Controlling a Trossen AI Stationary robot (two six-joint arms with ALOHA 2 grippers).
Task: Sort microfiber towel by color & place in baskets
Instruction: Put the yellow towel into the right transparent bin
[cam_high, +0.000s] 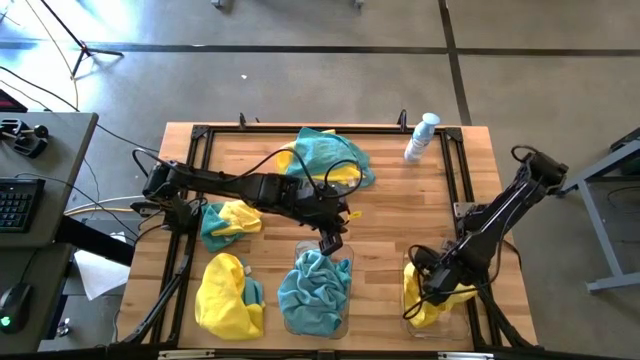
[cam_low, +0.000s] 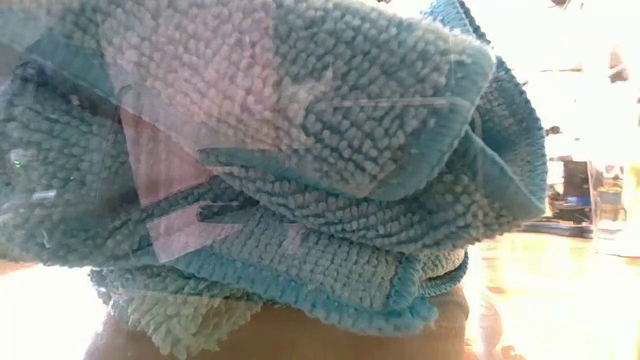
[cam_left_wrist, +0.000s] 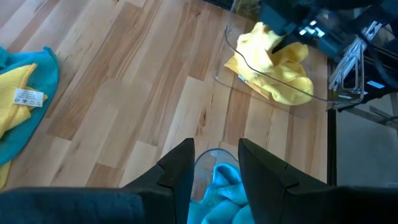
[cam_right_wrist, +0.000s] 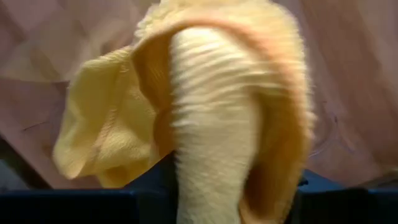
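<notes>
Two grips noted: left gripper (cam_left_wrist: 214, 165) parted, empty, above teal microfiber towel (cam_high: 315, 290) in clear plastic basket (cam_high: 347, 315); right gripper (cam_high: 432, 283), apparently clamped on soft yellow microfiber towel (cam_right_wrist: 205, 112). Limp, light cloth best pinched at raised fold.

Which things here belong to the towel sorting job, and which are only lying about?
Job:
- teal towels
- yellow towels
- mixed towel pile
- basket with teal
- basket with yellow

Lying about:
- spray bottle
- keyboard
- mouse
</notes>
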